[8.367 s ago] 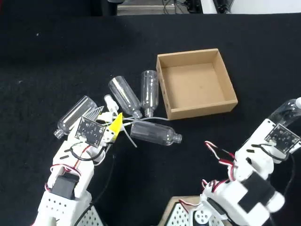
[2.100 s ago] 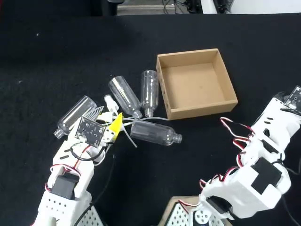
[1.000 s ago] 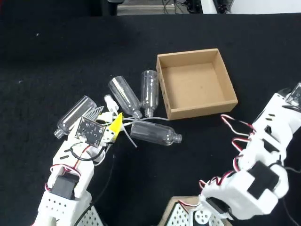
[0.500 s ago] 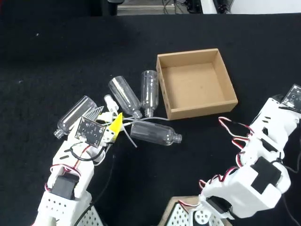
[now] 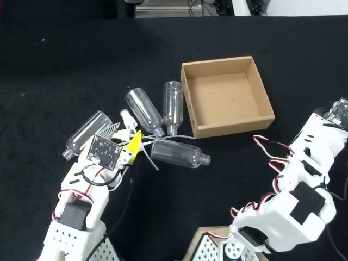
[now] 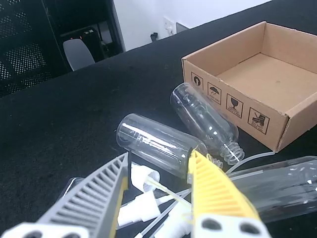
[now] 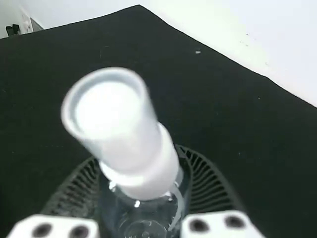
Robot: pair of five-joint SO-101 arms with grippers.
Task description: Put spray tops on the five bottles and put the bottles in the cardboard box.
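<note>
High view: the table (image 5: pixel 54 65) is covered with black cloth, and most of the things lie left of its middle. Nearest the left edge, the first bottle (image 5: pixel 87 133) lies on its side with its open neck toward the front left corner.

Just right of it, the left gripper (image 5: pixel 124 136) hangs low over a small heap of white spray tops (image 5: pixel 128 117). Its grey and yellow fingers are about half open. In the left wrist view the left gripper (image 6: pixel 158 158) has the spray tops (image 6: pixel 143 176) lying in the gap between the two fingers, with thin tubes trailing from them.

Next comes the second bottle (image 5: pixel 144 111), lying slantwise with its neck toward the front edge. The third bottle (image 5: pixel 173 106) also points its neck to the front and lies just beside the left wall of the box. In front of these two, the fourth bottle (image 5: pixel 179 154) lies crosswise with its neck pointing to the right edge. All four are clear and bear no tops.

The cardboard box (image 5: pixel 190 103) stands a little right of the table's middle, open side up.

At the right edge of the table, the right gripper (image 5: pixel 338 113) is raised on its arm. In the right wrist view the right gripper (image 7: pixel 141 163) is nearly shut on the held bottle (image 7: pixel 143 218). That bottle carries a white top (image 7: pixel 119 124), which points toward the camera.
</note>
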